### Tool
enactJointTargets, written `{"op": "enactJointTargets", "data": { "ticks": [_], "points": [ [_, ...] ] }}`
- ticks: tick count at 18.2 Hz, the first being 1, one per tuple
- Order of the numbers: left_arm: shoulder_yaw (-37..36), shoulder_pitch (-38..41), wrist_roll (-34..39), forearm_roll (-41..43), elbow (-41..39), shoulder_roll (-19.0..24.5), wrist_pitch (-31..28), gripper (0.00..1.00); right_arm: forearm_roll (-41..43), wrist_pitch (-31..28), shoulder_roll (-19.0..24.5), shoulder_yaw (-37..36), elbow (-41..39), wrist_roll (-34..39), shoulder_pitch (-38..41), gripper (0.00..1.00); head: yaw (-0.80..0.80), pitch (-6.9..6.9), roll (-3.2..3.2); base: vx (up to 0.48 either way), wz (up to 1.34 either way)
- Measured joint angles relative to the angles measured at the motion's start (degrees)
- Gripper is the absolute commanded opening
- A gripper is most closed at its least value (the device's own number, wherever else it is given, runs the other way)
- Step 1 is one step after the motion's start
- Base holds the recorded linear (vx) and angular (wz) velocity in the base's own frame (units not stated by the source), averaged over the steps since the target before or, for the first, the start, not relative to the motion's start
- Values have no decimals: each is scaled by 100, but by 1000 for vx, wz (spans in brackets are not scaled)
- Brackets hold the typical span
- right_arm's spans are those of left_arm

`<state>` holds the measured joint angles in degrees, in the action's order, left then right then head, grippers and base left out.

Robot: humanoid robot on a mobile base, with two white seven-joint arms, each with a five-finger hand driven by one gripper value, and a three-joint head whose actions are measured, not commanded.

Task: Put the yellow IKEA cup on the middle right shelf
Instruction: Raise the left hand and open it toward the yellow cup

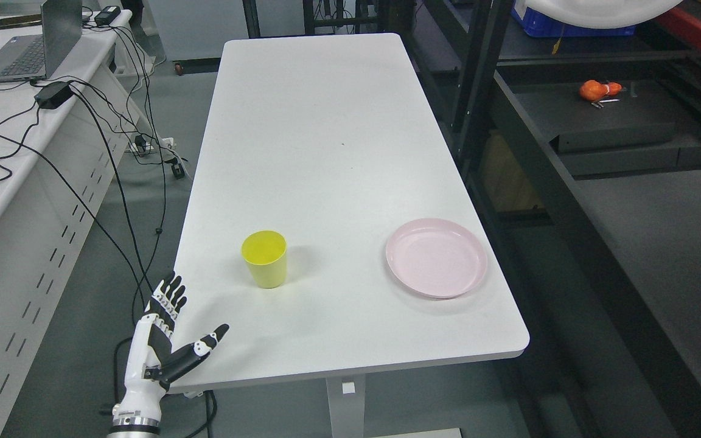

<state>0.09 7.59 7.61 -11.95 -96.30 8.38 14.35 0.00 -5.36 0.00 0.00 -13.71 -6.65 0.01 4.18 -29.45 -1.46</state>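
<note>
While empty and splayed at the table (326, 121) edge, left robot hand (165, 340); yellow cup (264, 258) upright, well apart.

open left hand (159, 340) | white tabletop (326, 152) ahead of us | yellow plastic cup (264, 258) just beyond fingertips

No text, label, brand mark or number can be read anywhere in the head view. The yellow cup (264, 258) and the pink plate (436, 257), both near the table's (326, 121) front edge, are seen as plain. Any print on the laptop (28, 45) on the side desk is perhaps present, but too small to be made out.
</note>
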Motion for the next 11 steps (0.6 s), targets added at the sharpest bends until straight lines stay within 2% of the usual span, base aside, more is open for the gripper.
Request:
{"op": "enactJointTargets", "data": {
  "ticks": [6, 11],
  "points": [
    [-3, -128, 1, 0, 42, -19, -5, 99, 0, 0, 0, 0, 0, 0, 0, 99, 0, 0, 0, 0, 0],
    [-6, -630, 3, 5, 421, -10, -22, 99, 0, 0, 0, 0, -1, 1, -2, 99, 0, 0, 0, 0, 0]
  ]
}}
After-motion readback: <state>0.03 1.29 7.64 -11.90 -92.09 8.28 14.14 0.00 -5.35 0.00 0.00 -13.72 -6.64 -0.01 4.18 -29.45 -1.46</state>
